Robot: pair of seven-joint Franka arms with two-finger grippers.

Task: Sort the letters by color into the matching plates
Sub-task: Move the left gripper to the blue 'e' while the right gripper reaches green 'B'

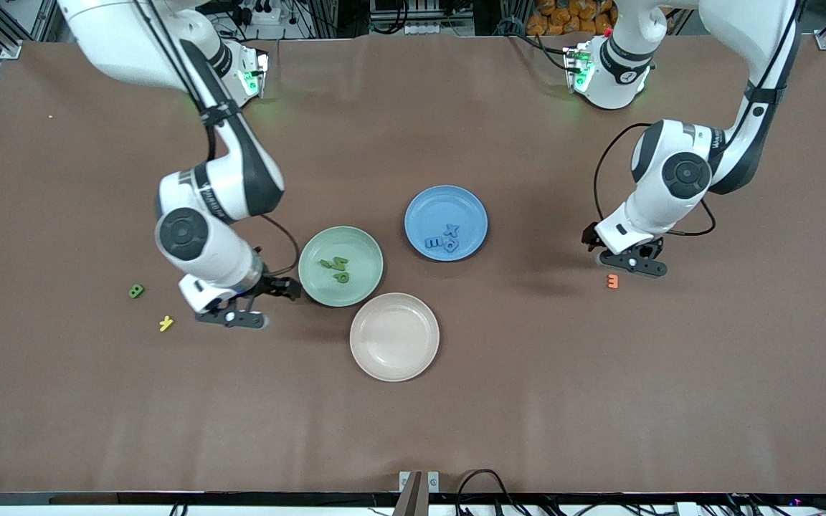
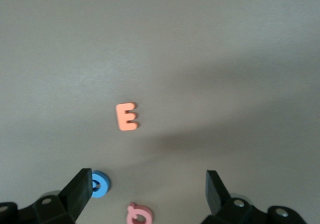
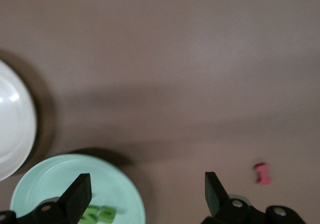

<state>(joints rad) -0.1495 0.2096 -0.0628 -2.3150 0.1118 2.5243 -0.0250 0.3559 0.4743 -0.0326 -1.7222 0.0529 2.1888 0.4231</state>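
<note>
The right claw (image 1: 264, 307), wide and empty, hangs beside the green plate (image 1: 366, 281), lower left of frame. One green letter (image 1: 136, 291) remains at far left; approach centred, probably vertically. The left claw (image 1: 617, 259) waits wide.

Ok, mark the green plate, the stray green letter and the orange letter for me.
green plate (image 1: 366, 283): front view, bare floor near its rim.
green letter (image 1: 136, 291): front view, its middle, on the table toward the right arm's end.
orange letter (image 2: 126, 116): left wrist view, its spine.
</note>
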